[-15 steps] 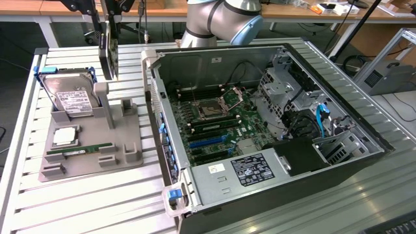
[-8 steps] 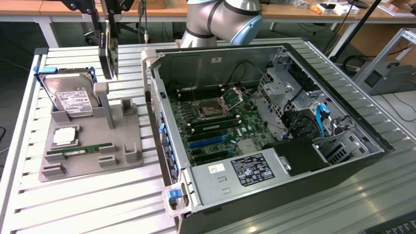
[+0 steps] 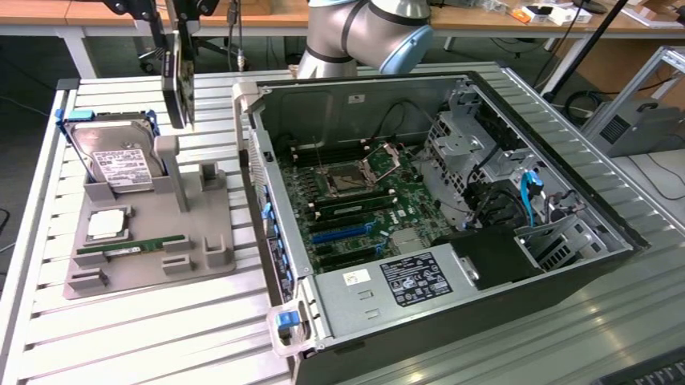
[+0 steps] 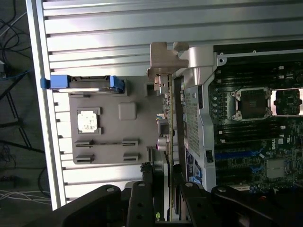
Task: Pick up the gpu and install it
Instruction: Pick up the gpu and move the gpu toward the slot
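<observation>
Slatted metal table [image 3: 139,337] carries an open case [image 3: 428,200] with desks and cables behind it. In the exterior view, a grey tray [image 3: 150,233] lies to the exterior view's left of the case. It holds a hard drive [image 3: 118,160], a CPU [image 3: 107,224] and a memory stick [image 3: 128,247]. The arm [image 3: 364,32] reaches in from behind the case. The gripper [image 3: 175,20] hangs high over the tray's far end, clamped on the gpu [image 3: 179,80]. The card hangs upright and edge-on, beside the hard drive and outside the case. Whether its lower edge touches the tray post I cannot tell.

In the wrist view, the gripper [image 4: 164,189] has its black fingers [image 4: 147,189] pressed against both faces of the gpu [image 4: 166,123]. The card runs edge-on away from the camera, its metal bracket [image 4: 165,56] at the far end. It sits over the strip between the tray [image 4: 109,142] and the case wall [image 4: 201,118]. The motherboard [image 4: 255,118] lies inside the case. The hard drive [image 4: 83,82] and CPU [image 4: 88,119] rest on the tray.
</observation>
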`<state>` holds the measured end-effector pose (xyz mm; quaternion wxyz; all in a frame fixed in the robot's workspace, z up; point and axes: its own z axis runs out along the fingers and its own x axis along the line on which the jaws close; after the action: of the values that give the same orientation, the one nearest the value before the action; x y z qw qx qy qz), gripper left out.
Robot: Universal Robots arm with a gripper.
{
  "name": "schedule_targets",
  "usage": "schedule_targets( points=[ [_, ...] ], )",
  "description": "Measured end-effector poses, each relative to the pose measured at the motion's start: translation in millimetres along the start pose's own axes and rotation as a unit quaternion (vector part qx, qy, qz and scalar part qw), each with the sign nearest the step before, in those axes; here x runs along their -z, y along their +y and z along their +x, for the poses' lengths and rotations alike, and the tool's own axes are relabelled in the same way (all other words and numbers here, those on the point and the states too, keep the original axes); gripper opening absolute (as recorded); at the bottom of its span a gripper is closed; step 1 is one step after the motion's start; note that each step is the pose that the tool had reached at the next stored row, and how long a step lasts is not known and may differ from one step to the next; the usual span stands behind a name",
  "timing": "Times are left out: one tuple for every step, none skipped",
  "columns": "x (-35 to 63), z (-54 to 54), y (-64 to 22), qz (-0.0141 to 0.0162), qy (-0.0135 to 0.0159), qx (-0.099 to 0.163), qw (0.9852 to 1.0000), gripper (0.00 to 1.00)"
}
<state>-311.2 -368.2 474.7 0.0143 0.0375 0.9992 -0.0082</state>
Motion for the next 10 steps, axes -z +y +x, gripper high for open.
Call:
schedule_targets(
  points=[
    [0.0,0.0,0.0,0.0000,0.0000,0.000,1.0000,0.27],
    [0.1,0.0,0.0,0.0001,0.0001,0.000,1.0000,0.27],
    [0.1,0.0,0.0,0.0001,0.0001,0.000,1.0000,0.27],
    [0.3,-0.2,-0.2,0.0002,0.0002,0.000,1.0000,0.27],
    [0.2,-0.4,-0.5,0.0001,0.0002,0.000,1.0000,0.27],
    [0.1,-0.7,-0.8,0.0000,0.0001,0.000,1.0000,0.27],
    [0.0,-1.1,-1.2,0.0000,0.0001,0.000,1.0000,0.27],
    [0.0,-1.6,-1.4,0.0000,0.0001,0.000,1.0000,0.27],
    [-0.1,-2.2,-1.8,0.0000,0.0000,0.000,1.0000,0.27],
    [-0.1,-3.1,-2.2,0.0000,0.0001,0.000,1.0000,0.27]
  ],
)
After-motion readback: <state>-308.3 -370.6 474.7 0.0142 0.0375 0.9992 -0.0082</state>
